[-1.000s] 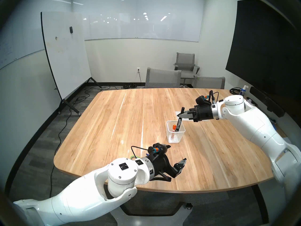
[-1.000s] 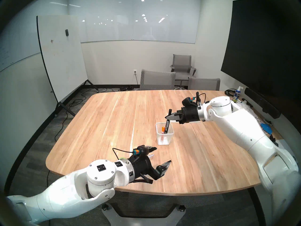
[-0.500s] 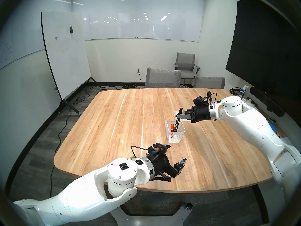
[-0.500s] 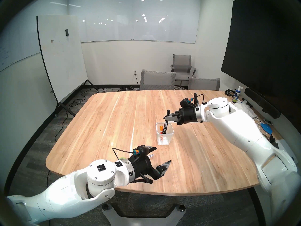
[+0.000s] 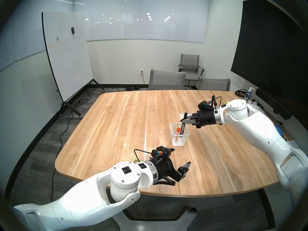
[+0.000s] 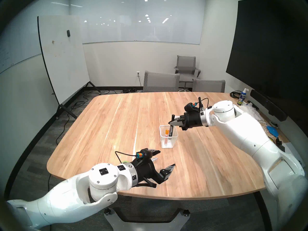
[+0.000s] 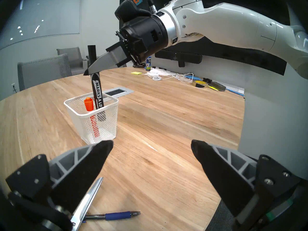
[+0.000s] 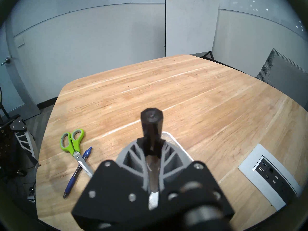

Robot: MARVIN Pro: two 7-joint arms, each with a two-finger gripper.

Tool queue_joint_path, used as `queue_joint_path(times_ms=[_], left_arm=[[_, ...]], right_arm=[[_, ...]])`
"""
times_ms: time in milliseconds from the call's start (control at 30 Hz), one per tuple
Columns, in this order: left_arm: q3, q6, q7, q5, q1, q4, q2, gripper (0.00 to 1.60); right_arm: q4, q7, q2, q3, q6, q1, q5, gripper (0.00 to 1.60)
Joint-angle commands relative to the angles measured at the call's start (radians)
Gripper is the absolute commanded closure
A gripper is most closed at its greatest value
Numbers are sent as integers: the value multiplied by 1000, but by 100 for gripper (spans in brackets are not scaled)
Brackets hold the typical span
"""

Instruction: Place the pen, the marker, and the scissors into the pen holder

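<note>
Between the right gripper (image 7: pixel 90 70) jaws, black marker (image 7: pixel 97 94) clamped upright, lower end inside pen holder (image 7: pixel 106 115) beside orange marker (image 7: pixel 90 112), left gripper (image 7: pixel 151 152) jaws spread apart, scissors (image 8: pixel 73 146) and pen (image 8: pixel 77 170) laid touching on table (image 7: pixel 166 125) beneath them.

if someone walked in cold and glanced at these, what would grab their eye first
Most likely the right gripper, shut on a black marker whose lower end is already inside the white mesh pen holder in mid-table, next to an orange-capped marker. Next, the lime-green scissors lying across a blue pen near the table's edge, with the left gripper open above them.
</note>
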Motion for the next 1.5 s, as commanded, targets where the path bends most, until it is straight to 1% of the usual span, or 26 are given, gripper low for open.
queue_joint_path(times_ms=[0,600,1467], left_arm=[[-5,-8,3,-2,-2,-26,-7,0],[-5,-8,3,-2,-2,-26,-7,0],[-5,-8,3,-2,-2,-26,-7,0]], right_arm=[[-6,-1,-1,11,-11,7,5,160],[-8,-11,-1,9,-15,-9,2,160],[13,-7,-2,0,-27,-26,-2,160]])
